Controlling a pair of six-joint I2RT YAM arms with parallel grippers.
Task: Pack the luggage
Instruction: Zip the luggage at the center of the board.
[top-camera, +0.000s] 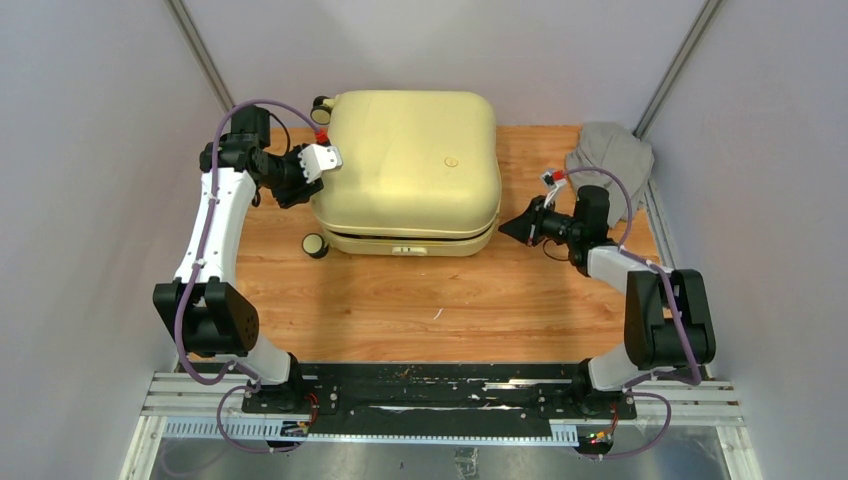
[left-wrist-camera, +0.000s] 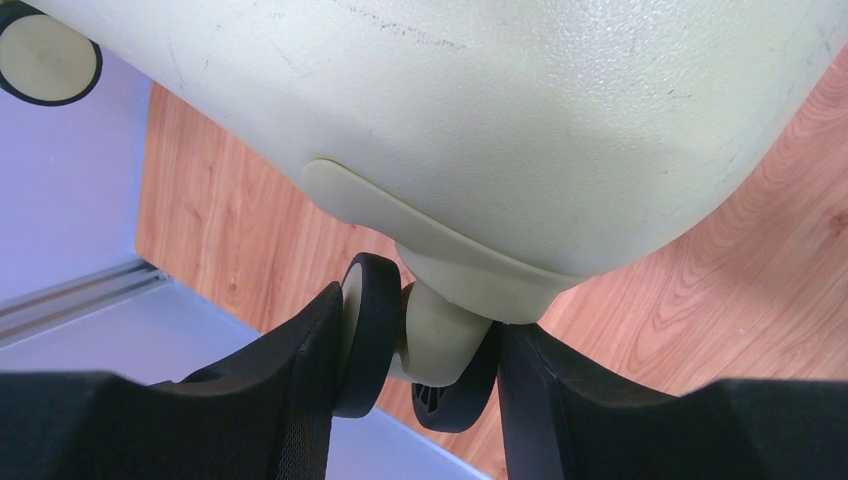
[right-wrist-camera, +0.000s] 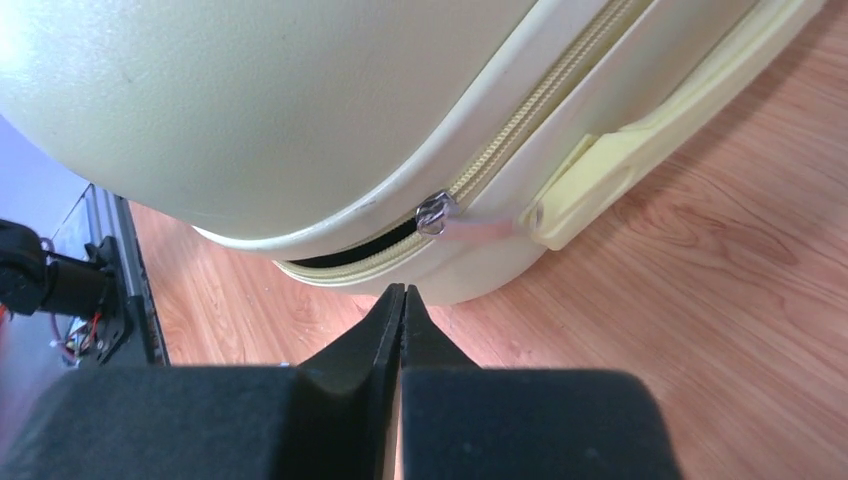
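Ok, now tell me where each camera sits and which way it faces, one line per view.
Top external: above and behind the robot, looking down on table, luggage, both arms.
Left wrist: on the left gripper, facing a luggage wheel between its fingers.
Right wrist: on the shut right gripper, facing the zipper pull.
Shared: both wrist views show the luggage shell.

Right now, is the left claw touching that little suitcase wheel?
Touching. The left wrist view shows the left gripper closed around a wheel of the luggage, both fingers pressed against it with no gap.
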